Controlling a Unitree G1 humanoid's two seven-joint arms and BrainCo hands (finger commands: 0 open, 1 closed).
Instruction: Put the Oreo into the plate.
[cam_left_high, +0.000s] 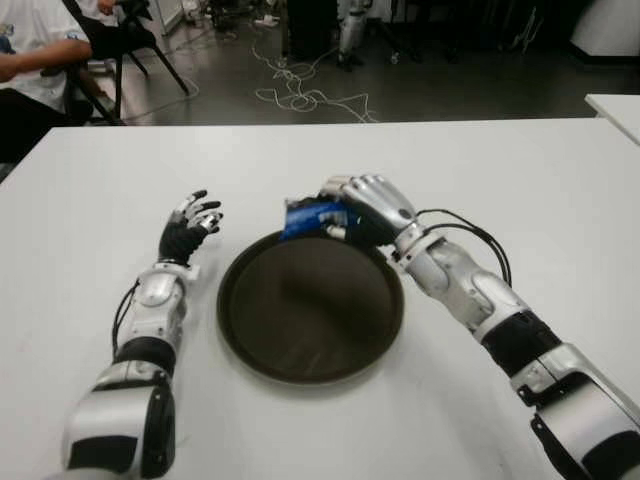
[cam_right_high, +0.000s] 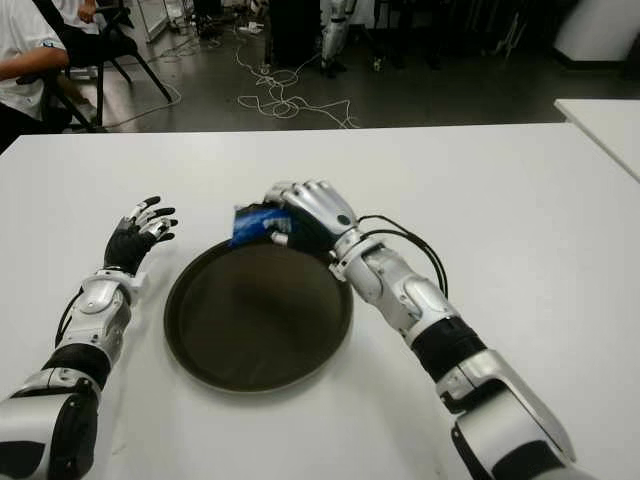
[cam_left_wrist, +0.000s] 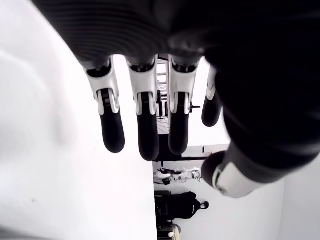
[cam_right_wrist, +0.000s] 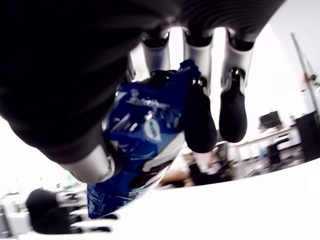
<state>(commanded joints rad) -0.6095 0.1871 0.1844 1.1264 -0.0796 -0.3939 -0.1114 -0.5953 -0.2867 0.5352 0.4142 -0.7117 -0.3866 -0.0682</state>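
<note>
A blue Oreo packet (cam_left_high: 306, 218) is held in my right hand (cam_left_high: 352, 212), whose fingers are curled around it just over the far rim of the plate. The right wrist view shows the blue Oreo packet (cam_right_wrist: 145, 135) pinched between thumb and fingers (cam_right_wrist: 200, 125). The plate (cam_left_high: 311, 306) is dark brown, round and bare, in the middle of the white table (cam_left_high: 500, 170). My left hand (cam_left_high: 190, 228) shows to the left of the plate, fingers spread, holding nothing.
A person sits on a chair (cam_left_high: 40, 60) beyond the table's far left corner. Cables (cam_left_high: 300, 95) lie on the dark floor behind. Another white table's corner (cam_left_high: 615, 105) shows at far right.
</note>
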